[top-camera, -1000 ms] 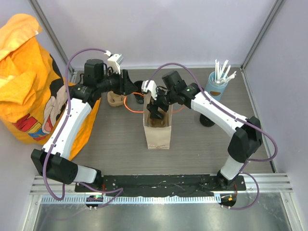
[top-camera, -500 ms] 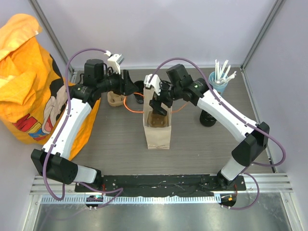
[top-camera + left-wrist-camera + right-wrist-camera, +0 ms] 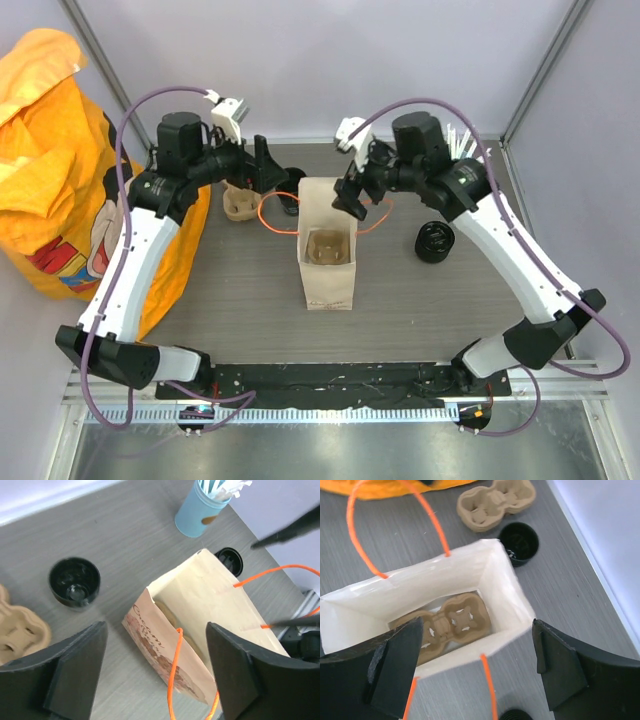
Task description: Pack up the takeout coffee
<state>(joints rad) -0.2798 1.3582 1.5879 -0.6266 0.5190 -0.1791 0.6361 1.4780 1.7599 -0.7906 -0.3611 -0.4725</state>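
Takeout coffee [image 3: 432,242]: likely light, crushable; take its wall under the lid.
Left tool [image 3: 155,630], right tool [image 3: 477,630]: both open, empty.

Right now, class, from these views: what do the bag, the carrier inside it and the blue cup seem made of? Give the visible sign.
Bag: thin paper, matte tan, going by its crisp creased folds and printed side.
Carrier inside it: probably moulded pulp, rough dull brown with rounded pressed pockets.
Blue cup: smooth with little sheen; coated paper or plastic, cannot tell.
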